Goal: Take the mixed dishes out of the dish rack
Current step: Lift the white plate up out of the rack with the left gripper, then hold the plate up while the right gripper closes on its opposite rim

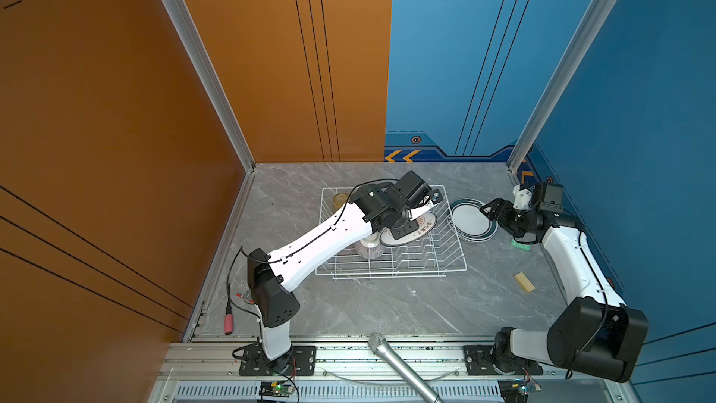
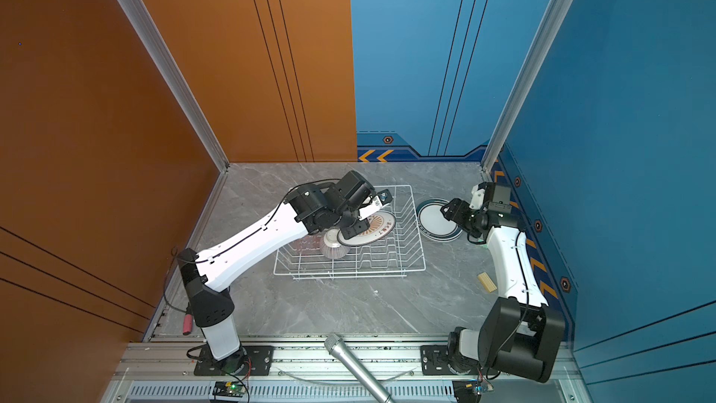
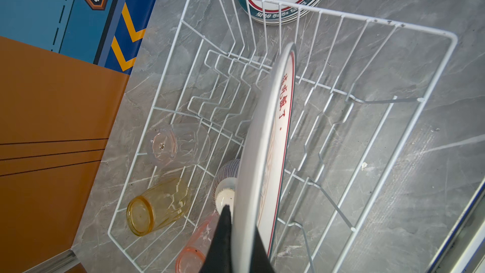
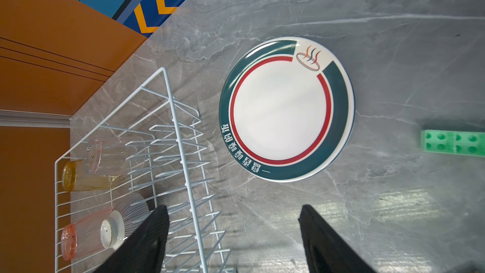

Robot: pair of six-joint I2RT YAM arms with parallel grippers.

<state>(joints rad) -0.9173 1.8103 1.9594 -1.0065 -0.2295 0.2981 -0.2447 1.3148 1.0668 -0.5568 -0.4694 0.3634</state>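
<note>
Dish rack [image 1: 387, 274] sits at centre of the grey marble table [image 1: 368, 312] in both top views. Left gripper [image 3: 240, 219] reaches in over the rack's middle. Its fingers [image 3: 223, 235] are clamped tight on the rim of the orange-sunburst plate [image 3: 262, 153], which shows edge-on between them in the left wrist view. Whether the plate's lower edge touches the slot wires: cannot tell.

Left half of the rack, as the top views show it, holds the amber tumbler [image 3: 157, 206], clear tumbler [image 3: 170, 144] and pink tumbler [image 3: 196, 245]. The striped bowl [image 1: 370, 250] is also there, foot ring facing the top camera, just beside the held plate.

Right gripper [image 4: 233, 207] has its jaws spread wide and grips nothing. It is poised at the right side of the dark-rimmed plates [image 4: 286, 108], which are stacked flat on the table just right of the rack. Green block [image 1: 519, 245] lies right of the stack, under the right arm.
</note>
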